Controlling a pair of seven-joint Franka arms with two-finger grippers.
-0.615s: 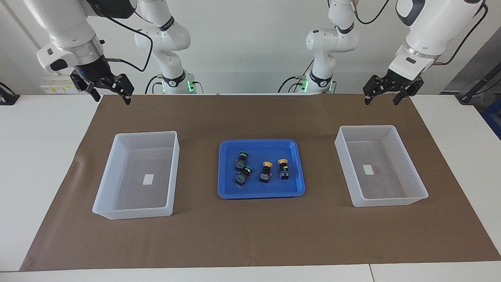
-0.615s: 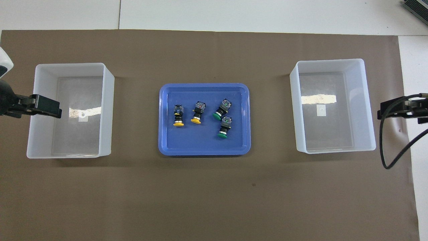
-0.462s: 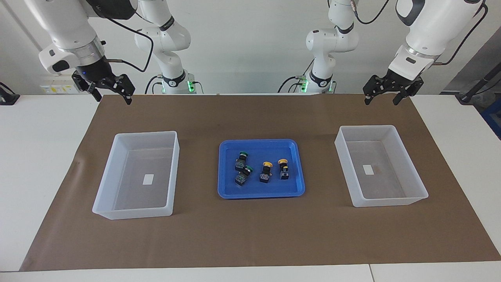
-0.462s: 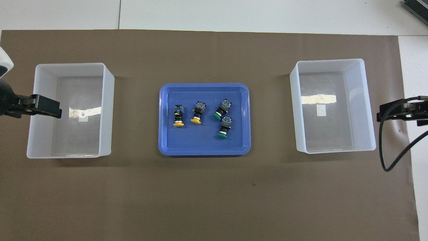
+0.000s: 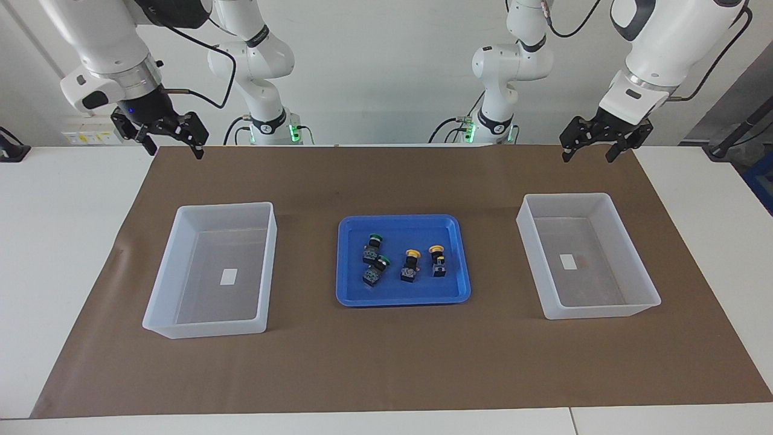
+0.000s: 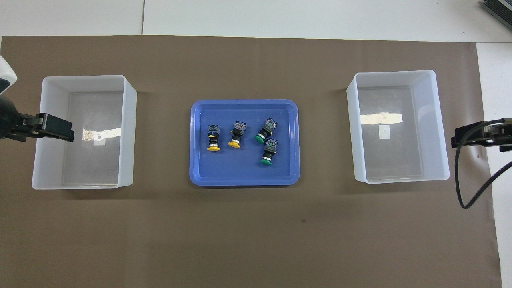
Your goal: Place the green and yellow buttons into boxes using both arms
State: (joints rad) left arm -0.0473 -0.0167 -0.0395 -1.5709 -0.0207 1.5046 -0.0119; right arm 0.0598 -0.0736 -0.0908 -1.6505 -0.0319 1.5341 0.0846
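Two yellow buttons [image 5: 412,261] [image 5: 436,257] and two green buttons [image 5: 373,243] [image 5: 379,267] lie on their sides in the blue tray [image 5: 401,299]; they also show in the overhead view [image 6: 213,139] [image 6: 237,137] [image 6: 264,132] [image 6: 268,154]. One translucent box [image 5: 181,329] stands at the right arm's end and one box [image 5: 589,311] at the left arm's end; each holds only its small white label. My right gripper [image 5: 172,148] is open and empty, high over the mat's edge by the robots. My left gripper [image 5: 589,156] is open and empty, likewise high.
A brown mat [image 5: 386,362] covers the table's middle, with white tabletop [image 5: 60,241] around it. The blue tray [image 6: 244,182] sits between the two boxes [image 6: 127,132] [image 6: 352,132]. A black cable loop [image 6: 464,192] hangs from the right arm.
The right gripper has shifted very slightly toward the table's middle. The left gripper, the buttons and the boxes have not visibly moved.
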